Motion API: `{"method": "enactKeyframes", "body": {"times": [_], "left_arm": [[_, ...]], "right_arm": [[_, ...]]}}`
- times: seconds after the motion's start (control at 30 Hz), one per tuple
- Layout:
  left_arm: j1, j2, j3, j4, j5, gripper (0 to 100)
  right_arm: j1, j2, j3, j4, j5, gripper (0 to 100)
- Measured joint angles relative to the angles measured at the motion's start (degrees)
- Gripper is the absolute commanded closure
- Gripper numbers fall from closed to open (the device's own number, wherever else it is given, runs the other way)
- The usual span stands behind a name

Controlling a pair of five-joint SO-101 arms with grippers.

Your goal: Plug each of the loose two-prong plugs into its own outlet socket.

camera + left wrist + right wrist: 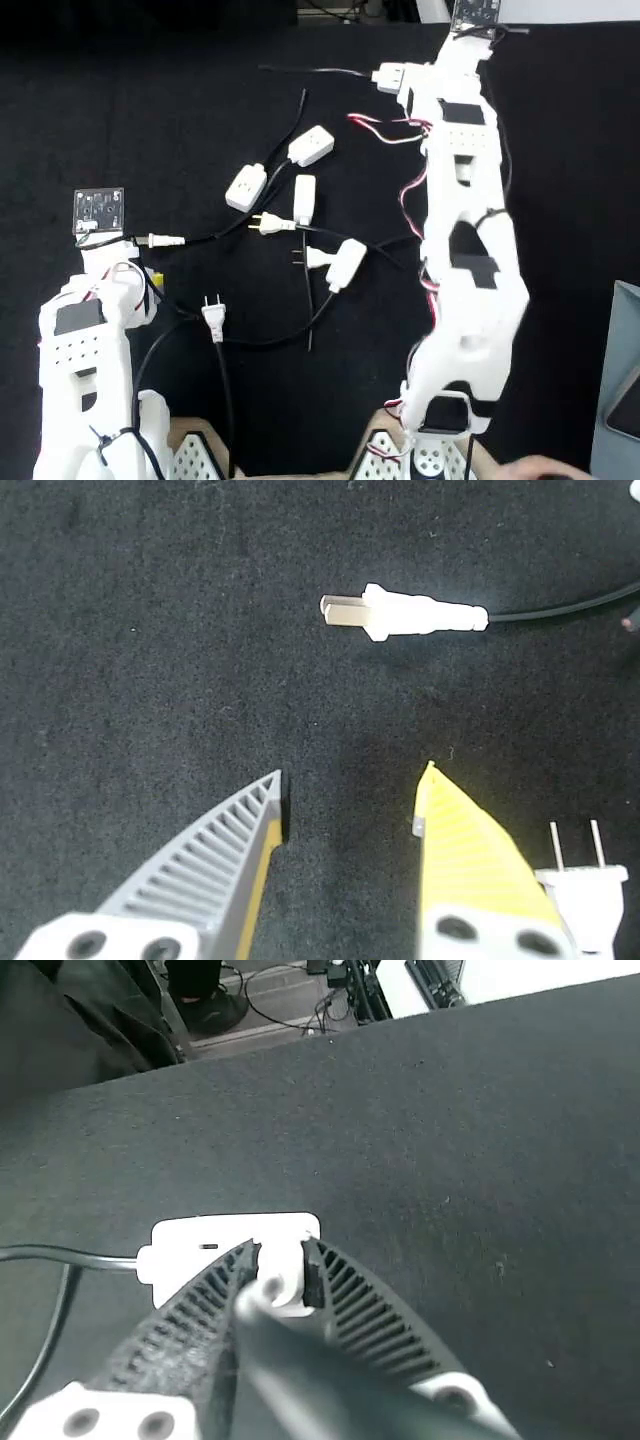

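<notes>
White plug (405, 613) flat ahead of open, empty left gripper (354, 772): may skid. Right gripper (280, 1250) pinches plug at outlet socket (200, 1235): may slip.

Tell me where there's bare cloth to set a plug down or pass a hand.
Free: the far-left cloth, bordered by the white sockets and the left gripper; also the strip beyond the right arm. Crowded: the centre between the arms, where the white sockets, loose plugs and cords tangle.

Matt cloth table (150, 100), glossy plastic plug (420, 615)
</notes>
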Motion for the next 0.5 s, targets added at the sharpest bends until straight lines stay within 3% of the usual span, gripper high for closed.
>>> {"method": "enactKeyframes", "body": {"times": [0.13, 0.5], "left_arm": [[0.0, 0.0, 0.0, 0.0, 0.0, 78], [0.0, 0.0, 0.26, 0.0, 0.0, 78]], "right_arm": [[0.0, 2.9, -4.75, 2.99, -0.18, 81.9], [-3.08, 1.41, -15.65, 30.15, -0.18, 88.7]]}}
